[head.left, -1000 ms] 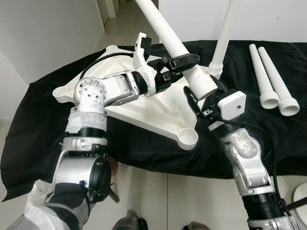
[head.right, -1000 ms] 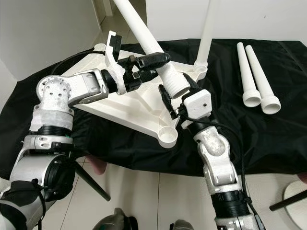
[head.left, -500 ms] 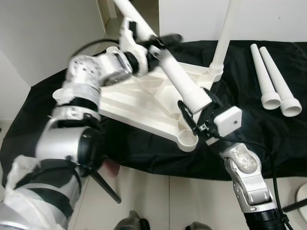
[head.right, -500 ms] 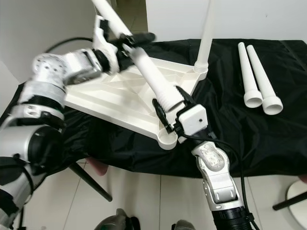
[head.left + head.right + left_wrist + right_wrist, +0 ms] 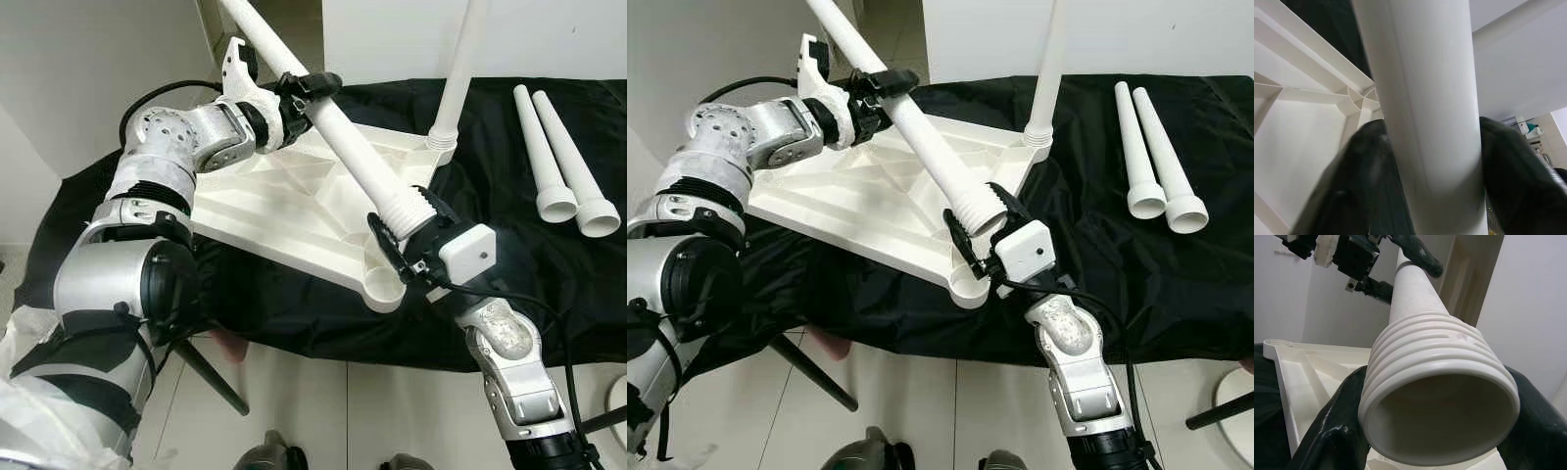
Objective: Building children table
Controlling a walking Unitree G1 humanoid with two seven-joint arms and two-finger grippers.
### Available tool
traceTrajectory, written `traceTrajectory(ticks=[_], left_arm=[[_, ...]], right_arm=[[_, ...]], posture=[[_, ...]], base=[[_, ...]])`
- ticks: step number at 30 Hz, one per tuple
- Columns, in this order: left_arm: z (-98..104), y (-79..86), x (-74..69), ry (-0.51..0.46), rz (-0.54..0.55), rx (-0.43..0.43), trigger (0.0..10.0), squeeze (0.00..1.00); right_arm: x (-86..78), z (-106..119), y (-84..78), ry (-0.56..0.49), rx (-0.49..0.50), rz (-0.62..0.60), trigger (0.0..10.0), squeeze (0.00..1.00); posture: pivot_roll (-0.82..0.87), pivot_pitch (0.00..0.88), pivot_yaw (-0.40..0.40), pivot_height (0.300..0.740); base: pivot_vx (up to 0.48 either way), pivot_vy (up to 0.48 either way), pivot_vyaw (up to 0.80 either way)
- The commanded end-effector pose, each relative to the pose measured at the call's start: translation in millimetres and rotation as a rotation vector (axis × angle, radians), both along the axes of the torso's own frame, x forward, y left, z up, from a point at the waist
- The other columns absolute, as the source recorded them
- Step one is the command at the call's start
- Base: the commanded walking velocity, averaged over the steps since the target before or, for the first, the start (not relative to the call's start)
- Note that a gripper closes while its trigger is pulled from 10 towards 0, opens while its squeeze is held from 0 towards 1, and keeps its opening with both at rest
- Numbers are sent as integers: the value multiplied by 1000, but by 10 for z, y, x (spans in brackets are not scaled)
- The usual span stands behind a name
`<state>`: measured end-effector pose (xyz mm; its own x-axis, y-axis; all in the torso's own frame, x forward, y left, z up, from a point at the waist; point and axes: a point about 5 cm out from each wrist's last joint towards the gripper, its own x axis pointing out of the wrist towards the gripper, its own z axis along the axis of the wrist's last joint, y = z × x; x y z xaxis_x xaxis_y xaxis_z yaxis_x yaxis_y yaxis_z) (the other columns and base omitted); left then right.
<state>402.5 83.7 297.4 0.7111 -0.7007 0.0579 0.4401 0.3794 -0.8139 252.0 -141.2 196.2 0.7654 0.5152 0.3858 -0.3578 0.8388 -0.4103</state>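
White plastic is all there is to handle: an upturned tabletop (image 5: 284,211) on a black cloth (image 5: 509,284), and a long leg (image 5: 338,137) carried slanted above it by both arms. Farthest left, the left gripper (image 5: 299,90) is clamped round the smooth upper shaft, its fingers (image 5: 1359,166) pressing either side of the tube. Down the leg from it, the right gripper (image 5: 407,235) is closed on the ribbed, threaded end (image 5: 1437,396), which hangs just above the corner socket (image 5: 384,286) directly below that gripper. Beyond the right gripper a leg (image 5: 460,69) already stands in its socket, and further right two spare legs (image 5: 563,157) lie side by side.

Hollow and stiff, the leg should be light but slick on the plain shaft; the ribs likely give the surer grip, though holding them may block threading.

Compared with a second ago, the left gripper has shifted further up the shaft and the threaded end has dropped nearer the socket.
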Motion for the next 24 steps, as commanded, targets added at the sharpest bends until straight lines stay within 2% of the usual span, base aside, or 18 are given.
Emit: traceTrajectory(ticks=[1, 8, 9, 17, 18, 21, 22, 24], left_arm=[[70, 23, 9, -34, -9, -27, 0, 0], [91, 26, 21, -39, -9, -40, 0, 0], [101, 36, 26, -40, -7, -45, 0, 0], [88, 57, 38, -33, 5, -24, 0, 0], [79, 57, 37, -29, 1, -12, 10000, 0], [81, 70, 40, -31, 7, -19, 10000, 0], [81, 81, 42, -38, 12, -14, 10000, 0], [112, 110, 48, -96, 36, 19, 10000, 0]], right_arm=[[2, 78, 38, -34, -1, 27, 10000, 0], [34, 88, 49, -28, 4, 41, 10000, 0], [46, 88, 46, -12, 23, 50, 10000, 1000], [47, 82, 26, 73, 150, 96, 10000, 1000], [52, 83, 4, 87, 179, 83, 10000, 1000], [60, 85, -28, 108, 224, 64, 10000, 1000], [65, 82, -50, 132, 263, 52, 10000, 0], [76, 83, -63, 173, 305, 42, 10000, 0]], posture=[[-70, 17, 161, 740], [-69, 15, 161, 740], [-63, 15, 156, 740], [-57, 17, 149, 740], [-57, 18, 148, 740], [-57, 19, 145, 740], [-59, 19, 145, 740], [-64, 13, 138, 740]], base=[[0, 0, 0], [0, 0, 0], [0, 0, 0], [0, 0, 0], [0, 0, 0], [0, 0, 0], [0, 0, 0], [0, 0, 0]])
